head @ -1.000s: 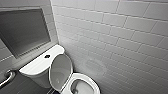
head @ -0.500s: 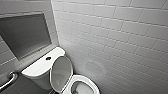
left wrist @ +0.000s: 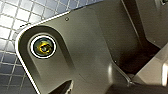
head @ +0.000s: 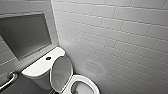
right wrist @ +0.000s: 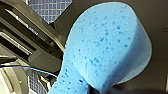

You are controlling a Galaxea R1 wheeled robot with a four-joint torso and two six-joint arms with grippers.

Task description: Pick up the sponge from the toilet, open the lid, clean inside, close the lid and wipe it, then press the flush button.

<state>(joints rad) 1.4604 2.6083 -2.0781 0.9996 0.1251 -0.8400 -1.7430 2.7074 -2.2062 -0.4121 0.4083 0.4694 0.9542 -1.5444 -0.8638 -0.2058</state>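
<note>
Tiled bathroom, white toilet, grab rail, wall tiles

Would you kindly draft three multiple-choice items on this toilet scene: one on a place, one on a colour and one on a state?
1. Where on the tank does the flush button sit?
A) in the middle of the top
B) on the front
C) on a side

2. What colour is the sponge?
A) yellow
B) blue
C) green

3. How is the lid?
A) shut flat
B) taken off
C) raised

Answers:
1 A: the head view shows the dark round button in the middle of the white top.
2 B: it shows bright blue in the right wrist view.
3 C: it stands upright in front of the tank, with the bowl open.
</note>
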